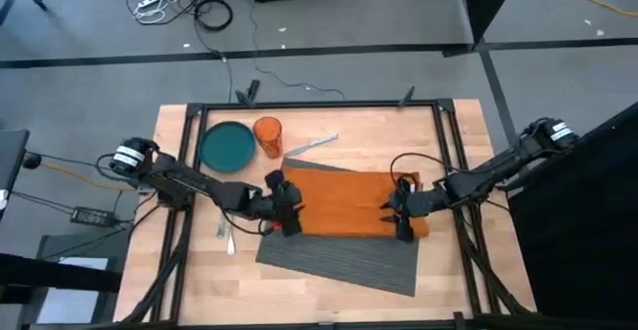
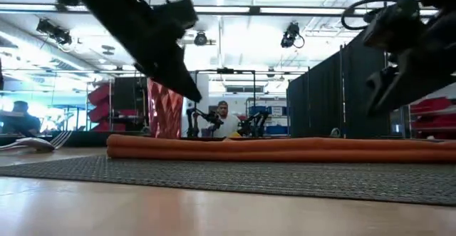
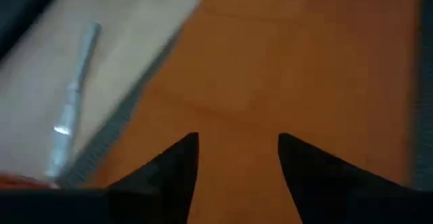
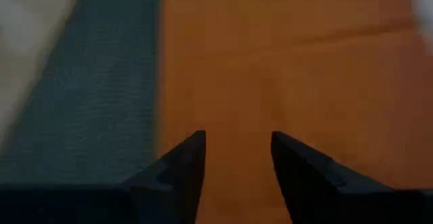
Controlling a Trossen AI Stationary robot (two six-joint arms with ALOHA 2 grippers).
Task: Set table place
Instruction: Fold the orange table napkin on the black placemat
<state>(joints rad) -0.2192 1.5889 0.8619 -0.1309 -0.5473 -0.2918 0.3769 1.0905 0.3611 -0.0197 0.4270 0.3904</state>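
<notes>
Hovering spread over the napkin (image 1: 354, 204), the left gripper (image 1: 282, 208) sits at its nine o'clock end and the right gripper (image 1: 400, 212) at three o'clock. The mat (image 1: 339, 255) lies askew mid-table. Uneven pinches could bunch the napkin or drag the mat further crooked.

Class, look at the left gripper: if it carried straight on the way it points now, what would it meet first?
Most likely the orange napkin. The left gripper is open and aimed at the cloth, which fills the space ahead of its fingers. The knife lies off to one side, out of that line.
</notes>
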